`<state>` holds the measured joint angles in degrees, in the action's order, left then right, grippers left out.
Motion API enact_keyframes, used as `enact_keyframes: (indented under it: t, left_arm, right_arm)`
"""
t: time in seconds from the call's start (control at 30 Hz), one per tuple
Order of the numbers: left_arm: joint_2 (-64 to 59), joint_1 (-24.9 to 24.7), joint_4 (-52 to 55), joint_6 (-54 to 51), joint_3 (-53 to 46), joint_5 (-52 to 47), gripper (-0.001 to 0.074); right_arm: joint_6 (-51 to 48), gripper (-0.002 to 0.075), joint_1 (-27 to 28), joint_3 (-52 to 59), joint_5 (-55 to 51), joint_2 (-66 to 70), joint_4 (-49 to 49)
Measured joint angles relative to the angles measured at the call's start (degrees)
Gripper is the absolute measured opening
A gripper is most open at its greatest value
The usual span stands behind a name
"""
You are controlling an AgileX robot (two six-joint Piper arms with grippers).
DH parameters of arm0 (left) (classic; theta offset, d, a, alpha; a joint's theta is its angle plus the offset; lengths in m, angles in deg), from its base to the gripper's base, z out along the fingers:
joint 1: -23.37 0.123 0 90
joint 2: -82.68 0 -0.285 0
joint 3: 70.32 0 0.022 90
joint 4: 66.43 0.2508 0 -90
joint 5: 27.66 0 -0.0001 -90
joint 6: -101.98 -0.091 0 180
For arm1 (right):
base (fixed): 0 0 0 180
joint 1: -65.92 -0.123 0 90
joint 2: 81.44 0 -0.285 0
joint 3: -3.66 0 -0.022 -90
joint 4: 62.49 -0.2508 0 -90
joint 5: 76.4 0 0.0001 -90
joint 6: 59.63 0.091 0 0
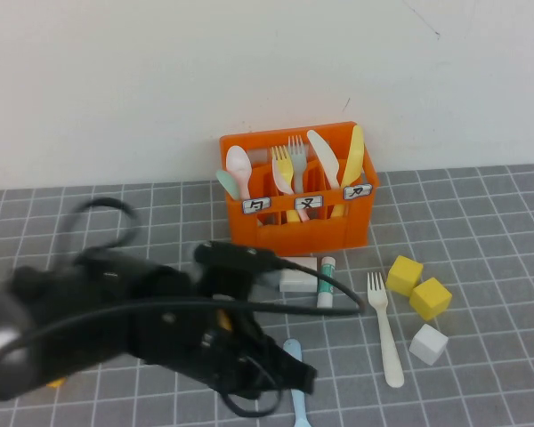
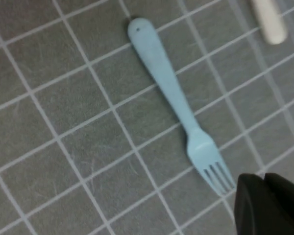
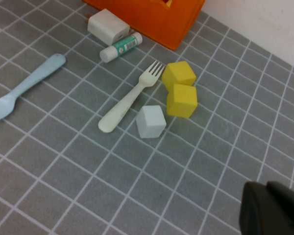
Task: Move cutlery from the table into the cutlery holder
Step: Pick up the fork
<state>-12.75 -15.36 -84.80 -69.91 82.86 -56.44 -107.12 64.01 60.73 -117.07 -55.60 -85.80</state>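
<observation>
While the left claw [image 2: 269, 205] hangs low over the grey counter [image 2: 54, 122], closed and holding nothing, the pale blue fork [image 2: 179, 105] lies flat just beside it, with its tines pointing toward the dark fingertips and its rounded handle pointing away. Seen from the high view, the left claw covers only a short part of this fork's handle, and the tines are cut off by the bottom edge of the picture. The cream-white fork [image 1: 384, 327] lies more to the right, tines toward the orange cutlery holder [image 1: 298, 191], which stands at the back by the wall and already carries several pieces. Two yellow cubes [image 3: 179, 88] and a white cube [image 3: 151, 121] sit close to that fork. The right claw [image 3: 274, 208] is raised over the right part of the counter, also closed and empty. I judge that the step in hand is to take the blue fork. To do it well, the left claw should first open, then come over the narrow middle of the handle and across it, and go down until the fingertips nearly meet the counter before closing.
</observation>
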Motion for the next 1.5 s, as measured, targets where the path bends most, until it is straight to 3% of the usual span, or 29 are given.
enact_keyframes:
  t: [0.17,0.23,0.4,0.5,0.8,1.5]
  left_arm:
    - [-9.06,-5.42,15.04,15.46,5.63,-0.47,0.0042]
    - [-11.96,-6.66,19.43,20.48,7.68,-0.51,0.0102]
    - [-18.53,-7.44,23.91,26.73,12.27,-1.99,0.0335]
    - [-21.8,-7.44,24.46,27.0,14.47,-2.64,0.0399]
    - [-29.35,-7.44,24.59,27.1,19.85,-4.88,0.042]
    - [-32.09,-6.74,27.65,28.25,19.97,-7.05,0.0421]
  right_arm:
    - [-0.11,-0.0003,-0.03,0.0,0.0,0.0,0.0]
    - [-0.11,-0.0003,-0.03,0.0,0.0,0.0,0.0]
    - [-0.11,-0.0003,-0.03,0.0,0.0,0.0,0.0]
    - [-0.11,-0.0003,-0.03,0.21,0.26,0.0,0.0]
    - [-0.11,-0.0003,-0.13,0.66,0.62,0.0,0.0]
    - [-0.11,-0.0003,-0.13,0.66,0.66,0.0,-0.33]
